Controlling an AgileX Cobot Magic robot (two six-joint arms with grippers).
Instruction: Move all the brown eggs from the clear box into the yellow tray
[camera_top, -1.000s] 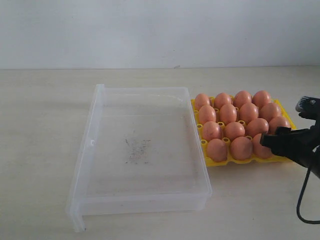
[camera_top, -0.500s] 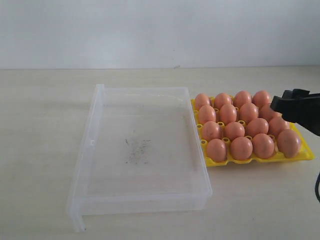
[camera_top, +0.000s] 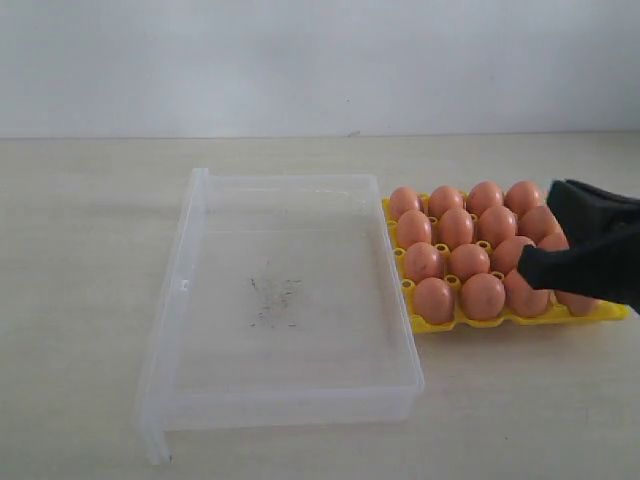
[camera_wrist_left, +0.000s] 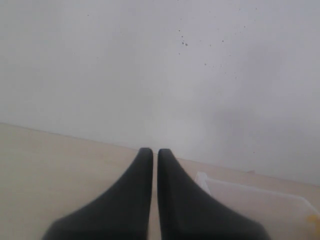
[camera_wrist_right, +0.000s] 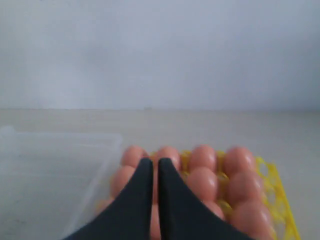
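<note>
Action is all on the right side of the table (camera_top: 90, 220) as we look from the exterior camera. We see the yellow tray (camera_top: 440, 325) sitting just beside the clear box (camera_top: 172, 300), on its right, and the brown eggs (camera_top: 460, 262) are packed into the tray's cups, row after row. The right gripper (camera_top: 530, 265) reaches in from the right edge and covers the tray's right-hand cups, so we cannot count every egg there, nor can we tell whether it touches any of them. From its wrist camera we get the answer on the hand: the two black fingers (camera_wrist_right: 137, 190) are pressed together with only a thin slit between them, and nothing is held. Over to the box: its floor shows only dark smudges (camera_top: 272, 300) through the clear plastic. The left gripper (camera_wrist_left: 151, 151) appears only in its own wrist view, fingers drawn narrow, tips nearly touching, gripping nothing, above bare tabletop with a corner of the box beyond.
</note>
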